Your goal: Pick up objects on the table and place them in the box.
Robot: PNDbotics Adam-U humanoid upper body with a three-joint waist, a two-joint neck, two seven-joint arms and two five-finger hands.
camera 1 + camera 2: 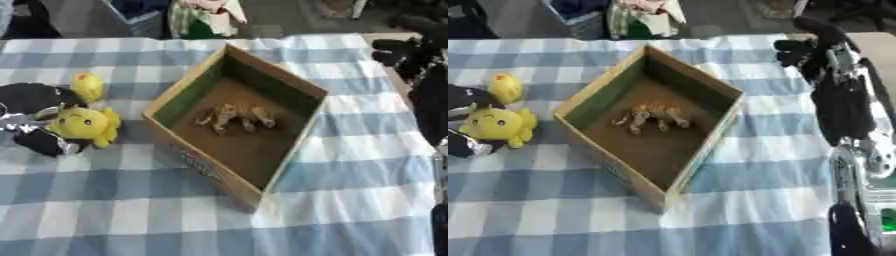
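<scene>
**Left eye view: yellow toy between your open left fingers, beside the box**

Your left hand (35, 131) sits at the left edge of the checked surface (350, 200), its fingers open on either side of a yellow plush toy (83, 124). A second, smaller yellow toy (87, 85) lies just behind it. The cardboard box (293, 80) stands open to the right, well apart from the hand, with a tan animal figure (234, 117) on its floor. Your right hand (802, 50) hangs at the right edge; you cannot tell how its fingers stand.

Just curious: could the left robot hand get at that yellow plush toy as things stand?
Probably yes. The left robot hand is already open around the yellow plush toy, left of the box, with nothing between them.
</scene>
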